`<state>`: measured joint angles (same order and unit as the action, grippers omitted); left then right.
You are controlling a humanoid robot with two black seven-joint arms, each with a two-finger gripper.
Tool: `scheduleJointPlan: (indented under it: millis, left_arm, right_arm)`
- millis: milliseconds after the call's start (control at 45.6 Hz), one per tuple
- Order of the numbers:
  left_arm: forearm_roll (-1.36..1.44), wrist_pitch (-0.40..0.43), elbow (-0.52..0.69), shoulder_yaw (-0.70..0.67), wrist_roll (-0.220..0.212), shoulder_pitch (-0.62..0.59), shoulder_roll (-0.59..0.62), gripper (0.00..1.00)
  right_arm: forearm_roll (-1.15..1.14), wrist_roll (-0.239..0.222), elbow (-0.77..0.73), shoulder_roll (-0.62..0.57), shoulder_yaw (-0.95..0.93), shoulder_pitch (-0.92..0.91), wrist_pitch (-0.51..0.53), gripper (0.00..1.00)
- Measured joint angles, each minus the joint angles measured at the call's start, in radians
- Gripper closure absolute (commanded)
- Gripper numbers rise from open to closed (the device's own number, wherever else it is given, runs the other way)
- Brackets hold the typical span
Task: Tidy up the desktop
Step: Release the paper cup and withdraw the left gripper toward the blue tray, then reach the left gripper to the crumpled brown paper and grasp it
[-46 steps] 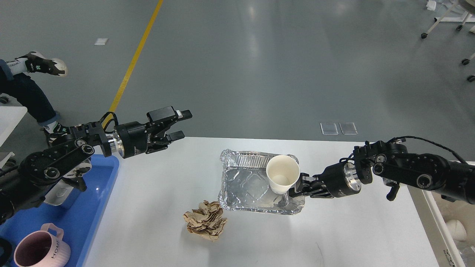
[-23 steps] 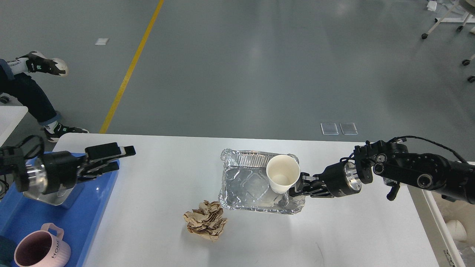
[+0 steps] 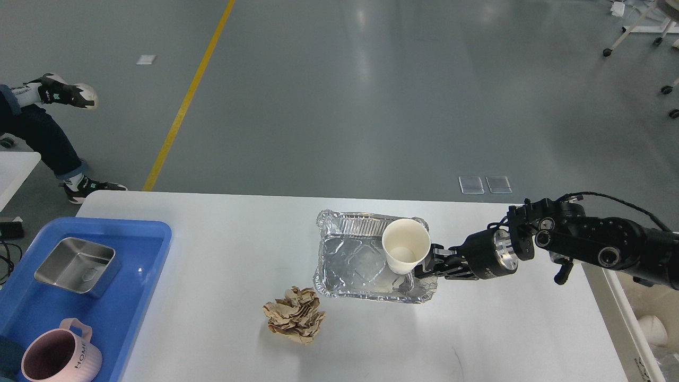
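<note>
Three things already sit in the blue tray (image 3: pixel 154 233) at the left; crumpled paper (image 3: pixel 294 314) and foil pan (image 3: pixel 366 257) remain mid-table (image 3: pixel 228 276). Right claw (image 3: pixel 424 262) pinches the paper cup (image 3: pixel 405 246) over the pan, so it looks mid-removal; next it probably needs lifting clear toward the bin (image 3: pixel 644 323) without dragging foil.

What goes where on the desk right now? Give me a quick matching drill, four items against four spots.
Column 1
1. white paper cup
2. crumpled brown paper ball
3. pink ceramic mug
4. square steel container

Column 2
A. near end of the blue plastic tray
B. loose on the white desktop, in front of the foil tray
C. far end of the blue plastic tray
D. at the right end of the crinkled foil tray, by the right gripper

Pairs: 1-D, 2-B, 3-A, 4-C
</note>
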<state>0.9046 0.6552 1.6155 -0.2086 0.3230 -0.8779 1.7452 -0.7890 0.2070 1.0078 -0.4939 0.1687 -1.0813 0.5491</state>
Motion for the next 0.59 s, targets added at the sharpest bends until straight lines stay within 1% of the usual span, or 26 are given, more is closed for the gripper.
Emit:
scheduleJointPlan:
  millis: [88, 154, 241, 285, 351, 439, 527, 593]
  left_arm:
    - [0.011, 0.035, -0.003, -0.001, 0.000, -0.046, 0.005, 0.02]
    - [0.025, 0.044, -0.003, -0.001, -0.004, -0.063, -0.010, 0.02]
    - [0.032, 0.045, -0.004, -0.001, -0.012, -0.062, -0.051, 0.02]
    - [0.040, 0.041, -0.006, 0.000, -0.023, -0.060, -0.088, 0.02]
    - [0.067, 0.034, -0.014, 0.002, -0.057, -0.058, -0.169, 0.02]
    - [0.120, 0.026, -0.049, 0.005, -0.108, -0.057, -0.333, 0.02]
    - [0.166, 0.016, -0.115, 0.014, -0.135, -0.054, -0.515, 0.02]
    - [0.199, 0.012, -0.167, 0.017, -0.147, -0.052, -0.641, 0.02]
  right_arm:
    - [0.000, 0.000, 0.000, 0.000, 0.000, 0.000, 0.000, 1.00]
    - [0.000, 0.000, 0.001, -0.001, 0.000, 0.000, 0.000, 1.00]
    - [0.000, 0.001, 0.002, -0.003, 0.000, 0.000, 0.000, 1.00]
    - [0.000, 0.001, 0.003, -0.004, 0.000, 0.001, 0.000, 1.00]
    - [0.000, 0.001, 0.003, -0.005, 0.000, 0.001, 0.000, 1.00]
    - [-0.001, 0.001, 0.002, -0.005, 0.000, 0.002, -0.001, 1.00]
    - [-0.001, 0.001, 0.003, -0.006, 0.000, 0.004, -0.004, 1.00]
    - [0.000, 0.001, 0.005, -0.008, -0.001, 0.006, -0.004, 1.00]
